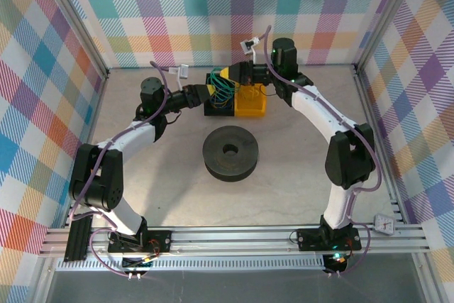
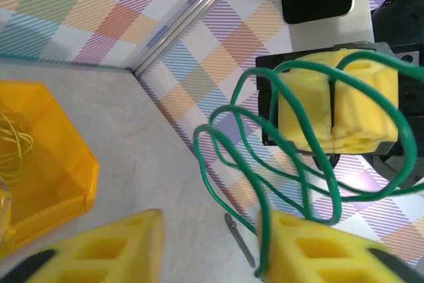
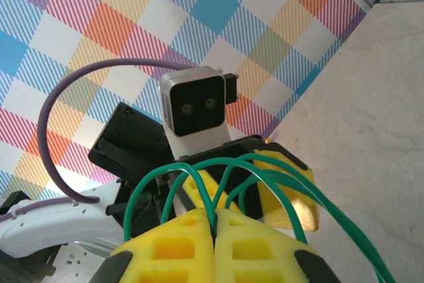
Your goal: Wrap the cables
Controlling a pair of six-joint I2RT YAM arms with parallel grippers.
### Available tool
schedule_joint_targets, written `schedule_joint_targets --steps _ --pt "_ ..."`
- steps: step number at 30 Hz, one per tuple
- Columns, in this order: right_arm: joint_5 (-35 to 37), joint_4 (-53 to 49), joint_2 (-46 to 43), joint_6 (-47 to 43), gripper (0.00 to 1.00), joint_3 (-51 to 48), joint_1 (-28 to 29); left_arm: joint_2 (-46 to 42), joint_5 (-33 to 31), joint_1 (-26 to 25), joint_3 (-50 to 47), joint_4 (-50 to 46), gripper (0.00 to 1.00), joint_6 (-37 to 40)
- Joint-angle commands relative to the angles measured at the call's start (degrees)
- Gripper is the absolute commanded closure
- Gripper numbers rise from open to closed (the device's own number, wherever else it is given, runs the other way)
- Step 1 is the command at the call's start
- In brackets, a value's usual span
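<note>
A thin green cable (image 1: pixel 224 91) hangs in several loops between my two grippers at the back of the table. My right gripper (image 1: pixel 227 74) is shut on it; in the right wrist view the yellow pads (image 3: pixel 214 217) meet with the green cable (image 3: pixel 238 158) pinched in the seam. My left gripper (image 1: pixel 210 94) faces it, open. In the left wrist view the left gripper (image 2: pixel 212 253) stands wide apart, and the green cable (image 2: pixel 264 232) runs down the inner face of its right finger (image 2: pixel 331 253). A thin yellow wire (image 2: pixel 14 145) lies in the yellow bin (image 2: pixel 63 183).
The black spool (image 1: pixel 230 152) lies flat mid-table, in front of both grippers. The yellow bin (image 1: pixel 252 103) stands beside a black box (image 1: pixel 216 109) under the grippers. A small grey sliver (image 2: pixel 240 240) lies on the table. Checked walls close the back and sides.
</note>
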Motion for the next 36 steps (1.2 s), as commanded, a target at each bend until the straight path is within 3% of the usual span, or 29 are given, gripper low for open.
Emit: schedule_joint_targets --steps 1,4,7,13,15,19,21,29,36 --pt "-1.5 2.8 0.7 0.3 1.00 0.0 0.6 0.3 1.5 0.7 1.8 3.8 0.67 -0.3" --pt "-1.2 1.9 0.6 -0.5 1.00 0.1 0.6 0.1 1.6 0.8 1.9 3.6 0.78 -0.3" --pt "-0.7 -1.2 -0.1 -3.3 1.00 0.9 0.3 -0.1 1.4 1.4 1.9 2.4 1.00 -0.4" --pt "1.7 -8.9 -4.9 -10.9 1.00 1.0 -4.2 -2.2 -0.4 4.5 0.6 -4.5 1.00 2.2" --pt "3.2 -12.0 -7.0 -14.5 1.00 0.7 -6.1 -3.9 -2.9 5.5 0.9 -13.2 1.00 7.0" --pt "8.2 -16.1 -12.6 -22.1 1.00 -2.5 -10.8 -7.7 -13.8 5.9 5.2 -37.7 1.00 20.6" --pt "11.6 -16.9 -15.5 -25.0 1.00 -5.2 -12.5 -8.7 -18.2 6.6 7.2 -44.4 1.00 23.7" --pt "28.4 -18.1 -25.8 -33.2 1.00 -16.5 -20.4 -11.5 -28.0 13.4 13.3 -56.2 1.00 21.9" --pt "37.7 -19.8 -29.6 -35.4 1.00 -21.9 -28.5 -12.7 -35.1 18.6 22.3 -66.9 1.00 20.4"
